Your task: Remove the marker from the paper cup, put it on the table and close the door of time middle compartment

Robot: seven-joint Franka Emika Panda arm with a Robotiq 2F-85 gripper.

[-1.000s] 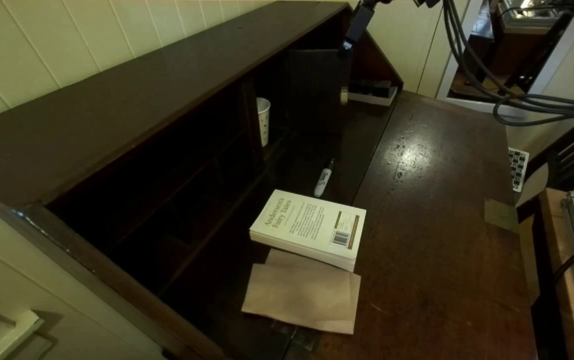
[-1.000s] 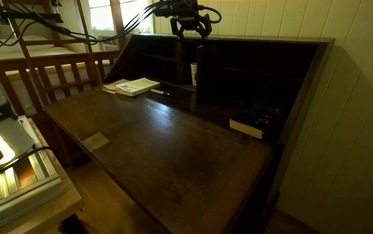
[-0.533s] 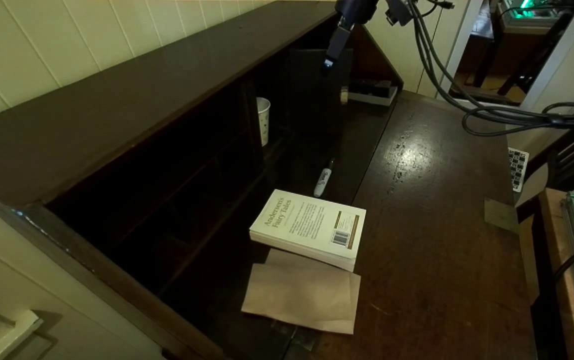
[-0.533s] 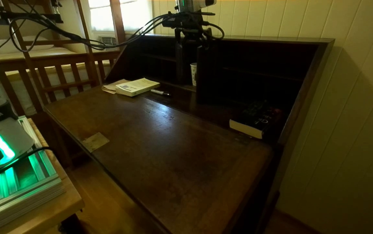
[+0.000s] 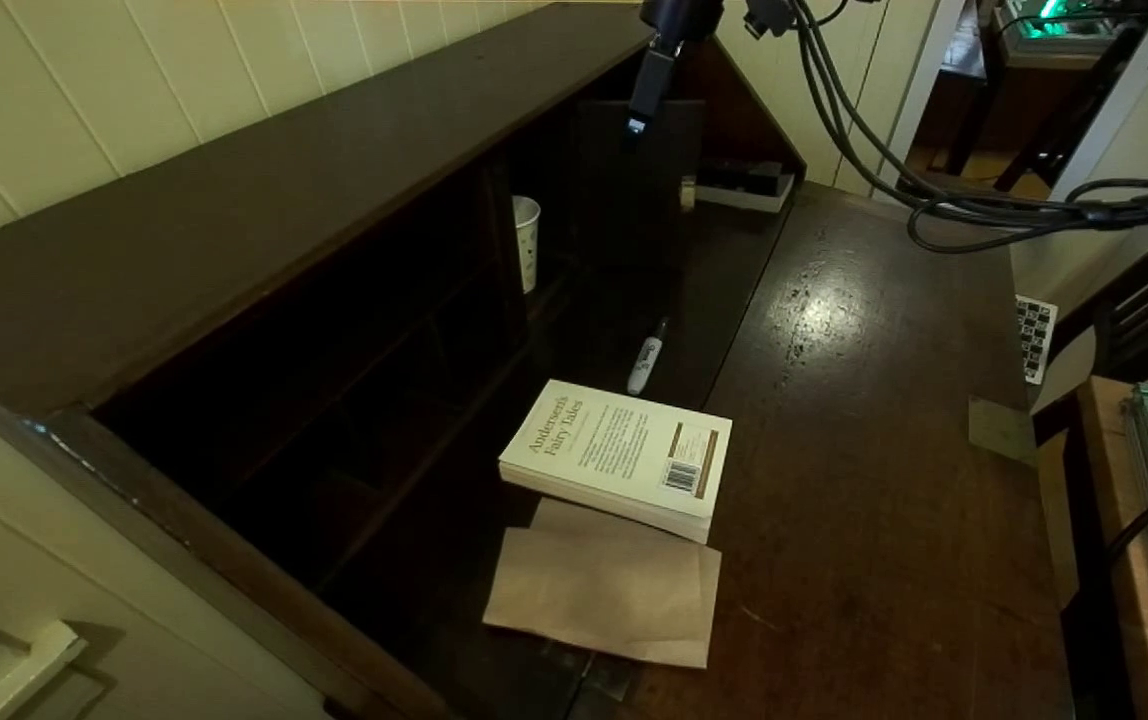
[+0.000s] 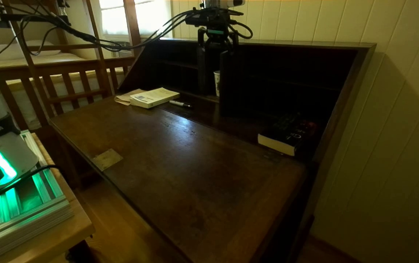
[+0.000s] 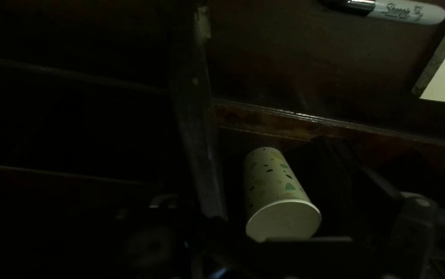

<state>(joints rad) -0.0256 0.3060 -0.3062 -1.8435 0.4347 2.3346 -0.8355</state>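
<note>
The grey-and-black marker [image 5: 646, 362] [image 7: 404, 11] lies on the dark wooden table [image 5: 884, 500], close to the book's end. Upright in the middle compartment stands the white paper cup [image 6: 217, 83], its speckled side and pale mouth [image 7: 280, 221] showing in the wrist view. Beside it, the dark door [image 5: 634, 205] [image 6: 232, 86] sticks out from the cabinet, swung open. My gripper [image 6: 215, 54] hangs in front of the compartment's upper part, above the cup, jaws apart and holding nothing. One finger overlaps the door's top in that exterior view; contact cannot be told. Darkness hides much of the fingers in the wrist view.
A white paperback book [image 5: 624, 450] and tan paper [image 5: 604, 595] lie along the cabinet front. A thick black book [image 6: 284, 133] sits at the cabinet's far end. The cabinet's top board [image 5: 334, 150] overhangs the compartments. Loose cables [image 5: 854, 140] trail from the arm.
My gripper has come down and in toward the middle compartment, staying open. The door's edge seems to have shifted very slightly toward the cup. The marker and cup stay put.
</note>
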